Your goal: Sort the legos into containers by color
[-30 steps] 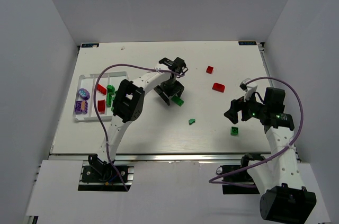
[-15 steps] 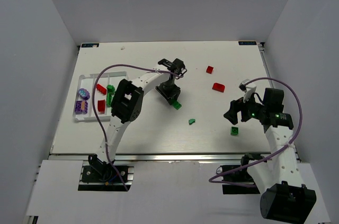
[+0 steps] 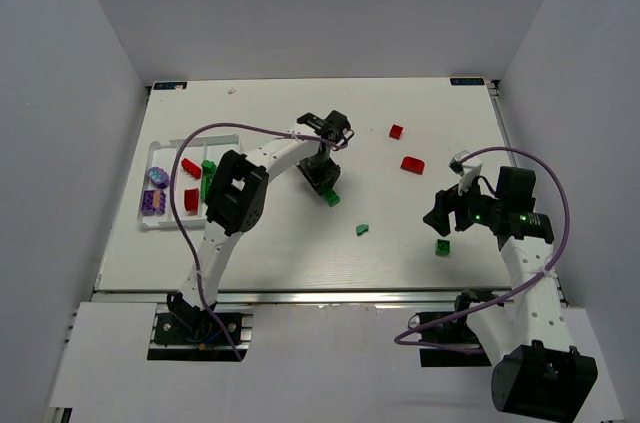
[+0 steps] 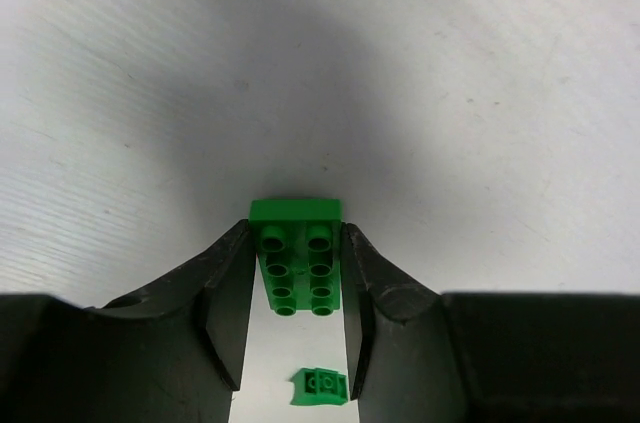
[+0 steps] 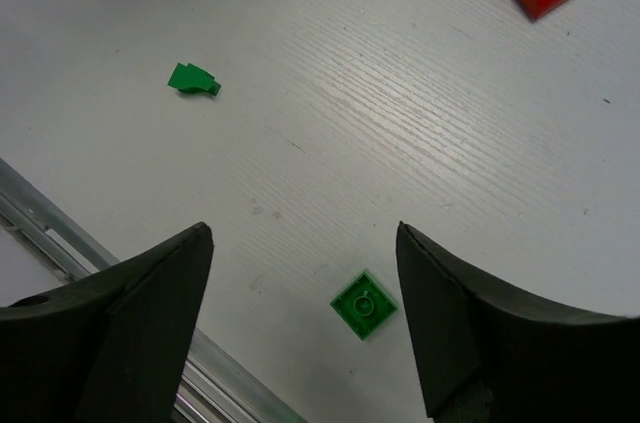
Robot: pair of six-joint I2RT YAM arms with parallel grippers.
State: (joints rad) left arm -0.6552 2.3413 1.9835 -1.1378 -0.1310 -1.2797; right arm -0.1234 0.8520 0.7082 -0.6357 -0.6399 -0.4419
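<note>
Pinching green eight-stud brick (image 4: pixel 296 265), left hand (image 4: pixel 296 288).

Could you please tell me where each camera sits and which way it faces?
Top external: high at the near edge, looking down on the table; left arm and right arm show.
Left wrist: looks down past the left fingers, shut on a long green brick.
Right wrist: looks down between the open right fingers at a square green brick.
Shared: top external shows both bricks too.
</note>
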